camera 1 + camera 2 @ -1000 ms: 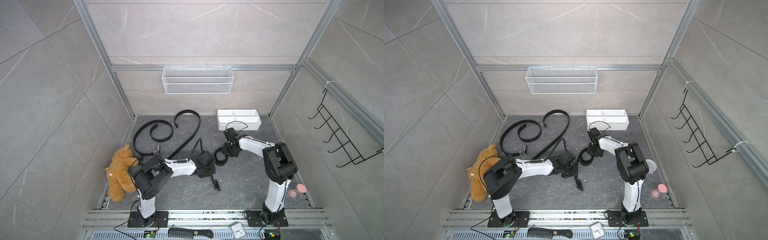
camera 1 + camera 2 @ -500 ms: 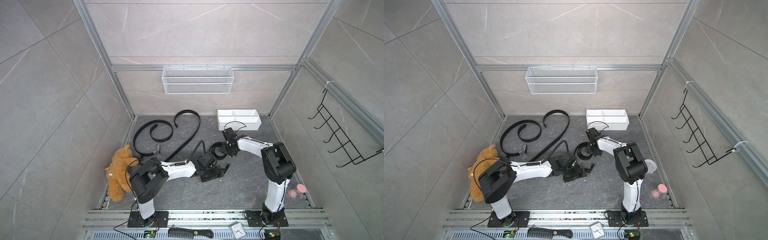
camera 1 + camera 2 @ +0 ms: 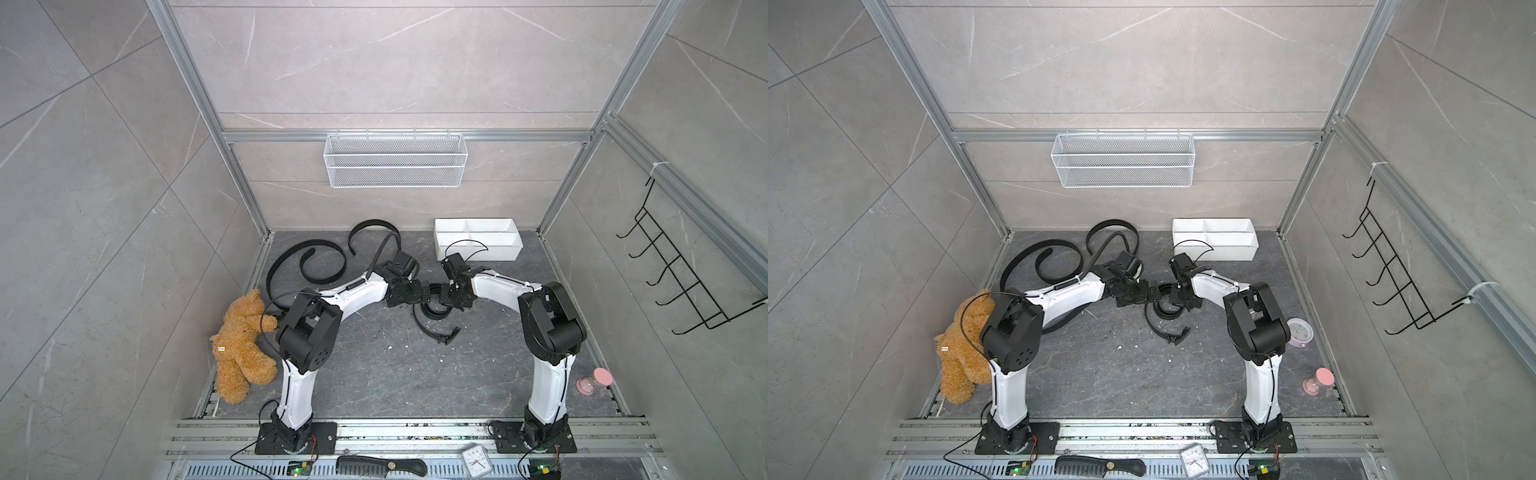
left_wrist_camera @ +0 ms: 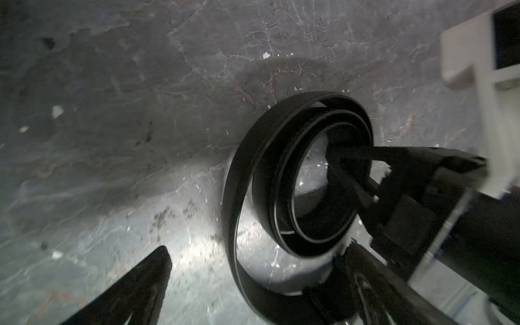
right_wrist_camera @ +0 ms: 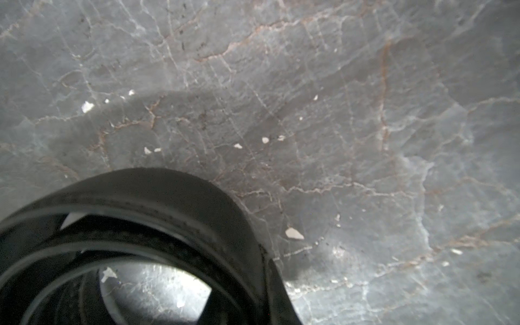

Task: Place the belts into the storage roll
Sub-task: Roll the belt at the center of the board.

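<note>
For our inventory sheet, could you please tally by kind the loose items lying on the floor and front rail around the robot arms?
Belts: 3
Storage tray: 1
Teddy bear: 1
Clocks: 2
Hourglass: 1
Comb: 1
Total: 9

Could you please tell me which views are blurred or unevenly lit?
Left wrist view: right gripper blurred at its edge, bright patch on the floor by the belt. Right wrist view: belt soft, floor sharp. Both top views: sharp, evenly lit.
</note>
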{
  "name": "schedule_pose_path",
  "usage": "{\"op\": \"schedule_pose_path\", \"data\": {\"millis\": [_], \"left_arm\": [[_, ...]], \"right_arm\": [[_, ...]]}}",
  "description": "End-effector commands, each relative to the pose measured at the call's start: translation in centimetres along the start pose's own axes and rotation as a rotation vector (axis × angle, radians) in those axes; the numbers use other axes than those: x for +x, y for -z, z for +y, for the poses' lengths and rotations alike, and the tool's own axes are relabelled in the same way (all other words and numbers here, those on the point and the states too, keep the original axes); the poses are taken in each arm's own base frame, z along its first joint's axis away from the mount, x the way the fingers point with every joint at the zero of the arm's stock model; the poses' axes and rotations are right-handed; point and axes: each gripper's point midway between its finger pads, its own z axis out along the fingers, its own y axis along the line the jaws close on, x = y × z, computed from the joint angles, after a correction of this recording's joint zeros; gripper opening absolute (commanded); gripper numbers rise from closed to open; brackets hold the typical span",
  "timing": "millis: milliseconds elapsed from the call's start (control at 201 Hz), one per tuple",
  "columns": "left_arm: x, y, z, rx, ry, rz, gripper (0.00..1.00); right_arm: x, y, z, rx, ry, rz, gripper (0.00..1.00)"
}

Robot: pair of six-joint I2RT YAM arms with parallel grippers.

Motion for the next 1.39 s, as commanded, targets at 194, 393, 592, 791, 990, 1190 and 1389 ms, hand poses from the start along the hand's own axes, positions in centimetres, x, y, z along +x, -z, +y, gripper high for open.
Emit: {"op": "schedule_pose_path", "data": {"millis": [194,393,592,791,990,1190,1389], "left_arm": [[-0.3,-2.9,0.3,-0.033,-0.095,0.041,0.94],[-0.7,-4.5,2.1,-0.130,-0.077,0.048,0.78],[0.9,-6.7,3.0,-0.134,-0.051,0.110,0.49],[1.9,-6.6,3.9,-0.160,-0.026,0.122,0.20],[2.3,-5.9,4.6,-0.196,-0.006,0.112,0.11],[3.5,-4.7,4.9,-0.284,-0.018,0.128,0.04],[5.0,-3.4,6.1,-0.412,-0.054,0.168,0.02]], "right_arm": [[6.1,-3.6,-0.9,0.023,0.033,0.218,0.09],[6.6,-3.8,-0.5,0.008,0.046,0.234,0.10],[6.9,-3.1,-0.2,0.001,0.056,0.248,0.29],[5.6,0.5,0.3,-0.031,0.052,0.206,0.62],[5.8,4.7,-0.5,-0.036,-0.014,0.177,0.67],[6.9,9.7,-2.1,-0.047,-0.109,0.099,0.66],[11.0,12.4,-1.9,-0.081,-0.225,0.098,0.66]]}}
